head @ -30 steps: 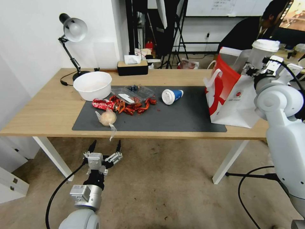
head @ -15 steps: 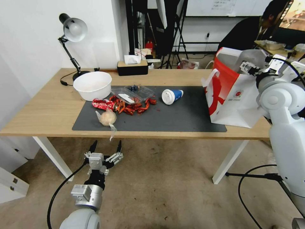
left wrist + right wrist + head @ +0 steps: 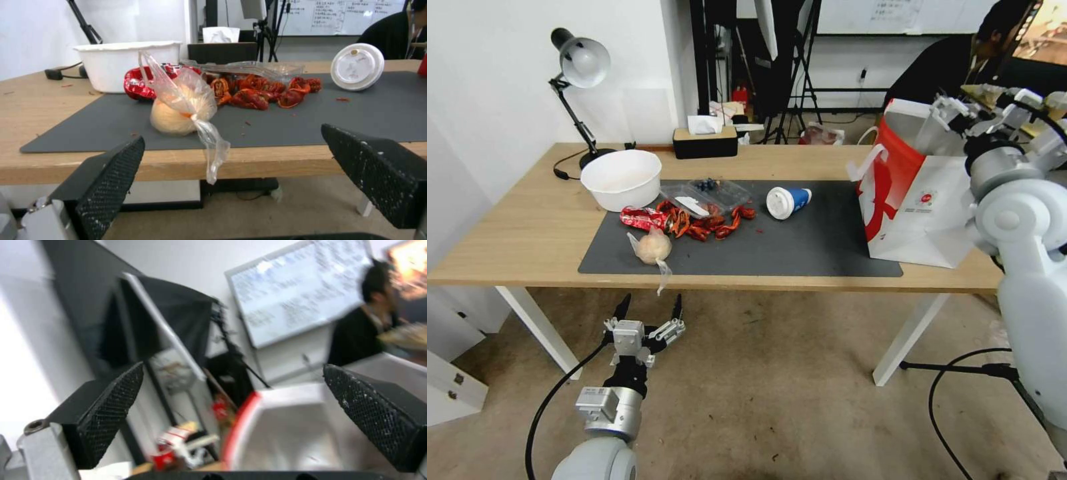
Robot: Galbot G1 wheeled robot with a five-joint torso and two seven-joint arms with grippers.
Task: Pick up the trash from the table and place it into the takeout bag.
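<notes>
On the table (image 3: 527, 227), the trash lies on and beside the dark mat (image 3: 800, 247): a white bowl (image 3: 620, 179), a red wrapper (image 3: 639, 217), red scraps (image 3: 704, 225), a knotted clear bag with a beige lump (image 3: 654, 248) and a blue paper cup (image 3: 788, 201) on its side. The takeout bag (image 3: 917, 200) stands upright at the table's right end. My right gripper (image 3: 977, 110) hovers open and empty just above its mouth (image 3: 285, 426). My left gripper (image 3: 650, 307) hangs open below the table's front edge, facing the knotted bag (image 3: 178, 106).
A clear plastic tray (image 3: 707, 195) sits among the scraps. A black tissue box (image 3: 705, 142) and a desk lamp (image 3: 582, 63) stand at the table's back. Bare mat lies between the blue cup and the takeout bag. Tripods and a seated person are behind.
One second ago my right gripper held a clear lidded cup above the takeout bag. It dipped toward the opening, and now it is raised and open without the cup. The left arm has not moved.
</notes>
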